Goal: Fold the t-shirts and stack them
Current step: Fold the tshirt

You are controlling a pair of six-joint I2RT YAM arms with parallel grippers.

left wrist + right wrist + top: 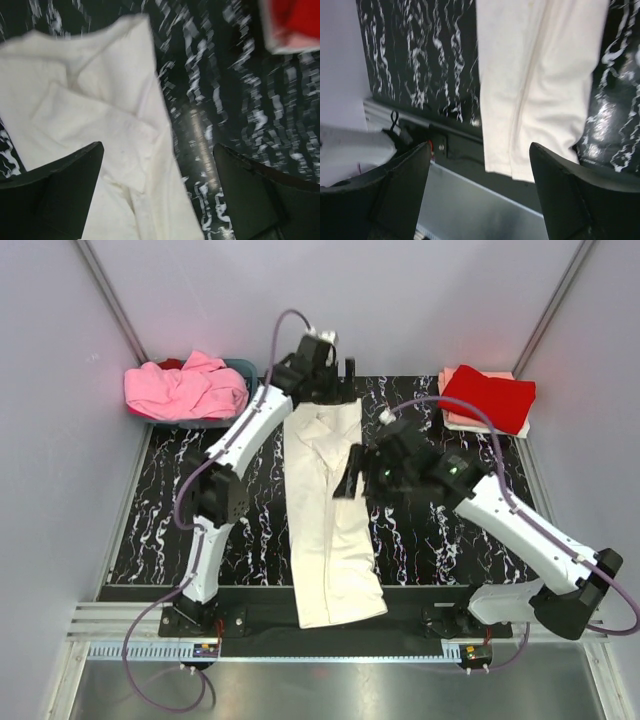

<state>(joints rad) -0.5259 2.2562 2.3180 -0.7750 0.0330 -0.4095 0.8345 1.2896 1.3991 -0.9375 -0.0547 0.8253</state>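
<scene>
A cream-white t-shirt (325,530) lies as a long narrow strip down the middle of the black marbled mat (250,510). Its hem reaches past the mat's near edge. My left gripper (338,380) hovers open above the shirt's far, collar end. In the left wrist view the gripper (158,147) holds nothing, and the cloth (100,120) lies below it. My right gripper (352,472) is open at the strip's right edge, near its middle. Seen from the right wrist, that gripper (480,146) is empty above the shirt.
A pink t-shirt (185,390) is heaped in the blue-grey basket (243,367) at the back left. A folded red t-shirt (490,395) rests on a pale peach one (452,420) at the back right. A metal rail (330,650) runs along the near edge.
</scene>
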